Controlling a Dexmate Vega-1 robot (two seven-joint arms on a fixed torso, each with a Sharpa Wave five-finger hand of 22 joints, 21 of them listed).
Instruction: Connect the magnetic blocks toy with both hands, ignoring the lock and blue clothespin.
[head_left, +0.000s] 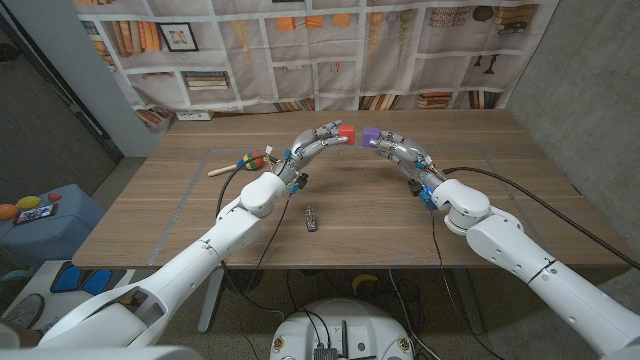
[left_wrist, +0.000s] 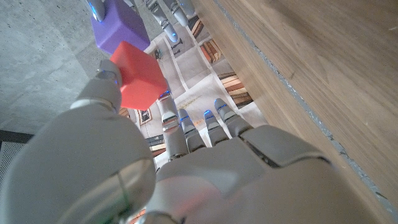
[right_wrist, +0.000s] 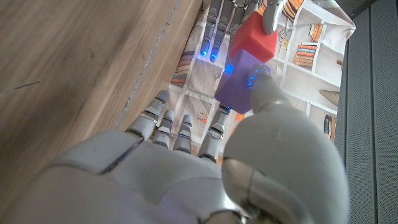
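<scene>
Red block (head_left: 347, 131) and purple block (head_left: 370, 133) hang in the air above the far half of the table (head_left: 180, 215), side by side. In the head view a narrow gap seems to separate them; in both wrist views their faces look to be touching, so I cannot tell which is true. Left hand (head_left: 318, 140) pinches the red block (left_wrist: 139, 78) between thumb and fingertips, its other fingers loosely curled. Right hand (head_left: 396, 150) pinches the purple block (right_wrist: 242, 82) the same way. Nearer than the blocks, a small dark lock (head_left: 312, 219) lies on the table. Left of the left hand lies a wooden stick with a colourful head (head_left: 240, 163).
</scene>
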